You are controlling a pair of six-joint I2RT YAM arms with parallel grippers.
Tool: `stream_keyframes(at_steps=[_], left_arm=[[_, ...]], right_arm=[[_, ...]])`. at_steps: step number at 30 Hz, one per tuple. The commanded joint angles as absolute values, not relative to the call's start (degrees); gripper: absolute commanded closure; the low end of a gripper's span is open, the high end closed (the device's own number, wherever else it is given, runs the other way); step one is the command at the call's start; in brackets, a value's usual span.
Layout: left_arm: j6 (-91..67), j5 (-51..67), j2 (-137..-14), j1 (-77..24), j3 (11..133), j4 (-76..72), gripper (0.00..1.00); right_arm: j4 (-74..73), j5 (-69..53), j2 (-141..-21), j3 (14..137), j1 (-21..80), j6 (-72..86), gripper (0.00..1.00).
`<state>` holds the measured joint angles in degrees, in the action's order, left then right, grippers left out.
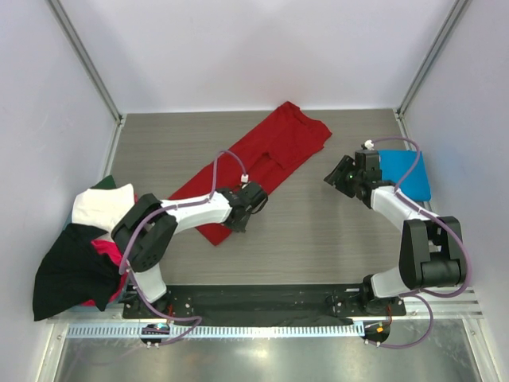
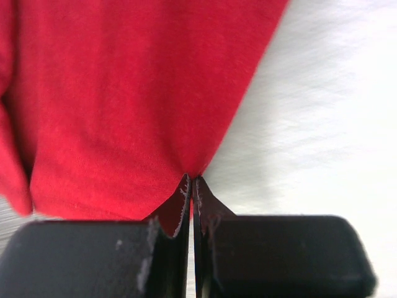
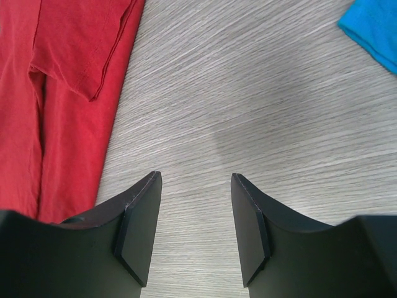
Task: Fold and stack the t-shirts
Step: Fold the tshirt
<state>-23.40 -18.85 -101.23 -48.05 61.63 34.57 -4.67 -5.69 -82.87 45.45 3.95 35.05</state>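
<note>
A deep red t-shirt (image 1: 262, 163) lies folded lengthwise as a long diagonal strip across the table's middle. My left gripper (image 1: 253, 205) is shut on the red shirt's edge (image 2: 124, 112) near its lower end, the cloth pinched between the fingertips. My right gripper (image 1: 336, 177) is open and empty above bare table, right of the red shirt's sleeve (image 3: 74, 56). A bright blue t-shirt (image 1: 406, 173) lies folded at the right edge, behind my right arm; its corner shows in the right wrist view (image 3: 372, 31).
A pile of white (image 1: 102, 205), magenta (image 1: 110, 253) and black (image 1: 67, 274) shirts hangs over the table's left edge. White walls stand at the left, back and right. A black base rail (image 1: 262, 302) runs along the near edge.
</note>
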Motion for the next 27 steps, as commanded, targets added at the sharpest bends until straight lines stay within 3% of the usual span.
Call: stream_keyframes(at_steps=[1,8,12,14,15,16,17,19,20,21,22,24,27], left_arm=[[-27.94,-6.78,-99.23,-51.14,62.93,31.65,1.0],[-39.0,-2.99,-102.65,-59.32,68.81,19.02,0.99],[-43.24,1.48,-108.53,-64.41,78.27,12.31,0.9],[-42.81,2.81,-111.25,-66.0,82.6,11.69,0.7],[-41.5,3.07,-111.53,-66.96,84.1,11.6,0.43],[-41.05,2.99,-111.53,-67.15,85.94,11.69,0.3],[-40.78,3.08,-110.32,-67.15,85.78,11.69,0.23],[-39.04,0.44,-107.94,-66.97,83.78,11.78,0.2],[-38.59,-1.74,-104.97,-66.71,82.37,12.13,0.2],[-38.24,-3.76,-102.94,-66.19,81.05,12.22,0.2],[-37.54,-4.48,-101.27,-65.75,78.16,12.3,0.19],[-36.83,-6.58,-96.19,-64.17,75.86,14.49,0.14],[-36.47,-12.2,-91.51,-61.45,70.68,19.68,0.02]], right_arm=[[-2.55,-6.15,-80.86,45.35,3.25,35.42,0.46],[-5.36,-1.77,-78.67,44.91,1.23,36.39,0.45],[-6.5,-0.26,-75.85,44.3,-0.78,36.47,0.45],[-7.2,-0.26,-74.53,44.03,-1.32,36.21,0.45],[-7.64,-0.26,-74.1,44.03,-1.41,36.04,0.45],[-9.13,-0.26,-73.31,44.03,-1.41,35.43,0.43],[-10.18,-0.26,-72.69,44.12,-1.41,35.25,0.39],[-13.16,2.02,-70.5,44.03,-1.41,34.37,0.32],[-14.14,2.2,-69.62,43.77,-1.41,33.76,0.39],[-15.11,2.55,-68.74,43.6,-1.41,33.75,0.57],[-18.16,2.72,-67.86,43.68,-1.32,34.1,0.67],[-19.42,-1.38,-66.01,43.07,-1.32,33.66,0.53],[-23.2,-6.23,-63.73,41.67,-0.1,35.32,0.53]])
